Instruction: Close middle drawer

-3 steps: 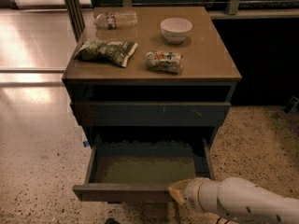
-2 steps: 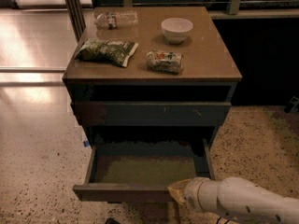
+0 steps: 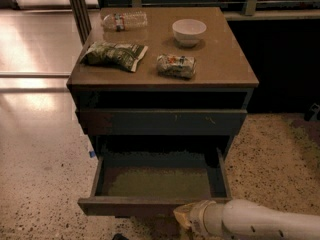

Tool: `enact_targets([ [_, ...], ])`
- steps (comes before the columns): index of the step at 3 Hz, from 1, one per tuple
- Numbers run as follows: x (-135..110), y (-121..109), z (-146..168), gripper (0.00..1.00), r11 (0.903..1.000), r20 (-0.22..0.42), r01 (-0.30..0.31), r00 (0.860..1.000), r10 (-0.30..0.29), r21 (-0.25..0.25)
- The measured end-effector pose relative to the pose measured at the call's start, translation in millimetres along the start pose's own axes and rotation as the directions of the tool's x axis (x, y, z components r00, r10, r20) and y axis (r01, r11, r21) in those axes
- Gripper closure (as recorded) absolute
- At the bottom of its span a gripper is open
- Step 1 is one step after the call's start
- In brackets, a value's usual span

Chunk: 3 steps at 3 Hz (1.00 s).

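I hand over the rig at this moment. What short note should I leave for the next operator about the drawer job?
Gripper: low, at the front of the middle drawer, right of its centre; contact cannot be judged.
Middle drawer: pulled far out, olive floor visible.
Done: the approach to the front.
Left: push the drawer fully in.

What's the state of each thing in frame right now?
middle drawer: pulled far out, open.
upper drawer: pushed in; fully shut or not, cannot tell.
gripper: low at the middle drawer's front, right of centre; contact unclear.
water bottle: lying on its side on the cabinet top.
bowl: upright.
green bag: lying flat.
small packet: lying on its side.
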<state>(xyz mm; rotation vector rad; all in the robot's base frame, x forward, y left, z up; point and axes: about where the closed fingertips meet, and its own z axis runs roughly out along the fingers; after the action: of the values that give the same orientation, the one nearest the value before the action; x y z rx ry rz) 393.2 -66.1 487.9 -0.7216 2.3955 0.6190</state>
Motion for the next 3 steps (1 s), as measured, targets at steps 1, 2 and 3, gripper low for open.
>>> enact_targets([
  [1, 0.0, 0.0, 0.0, 1.0, 1.0, 0.0, 0.0, 1.0, 0.0, 0.0],
  [2, 13.9, 0.1, 10.6, 1.0, 0.999, -0.018, -0.044, 0.999, 0.044, 0.004],
  [3, 40.5, 4.1, 29.2, 1.0, 0.9961, -0.057, -0.088, 0.995, 0.087, -0.005],
])
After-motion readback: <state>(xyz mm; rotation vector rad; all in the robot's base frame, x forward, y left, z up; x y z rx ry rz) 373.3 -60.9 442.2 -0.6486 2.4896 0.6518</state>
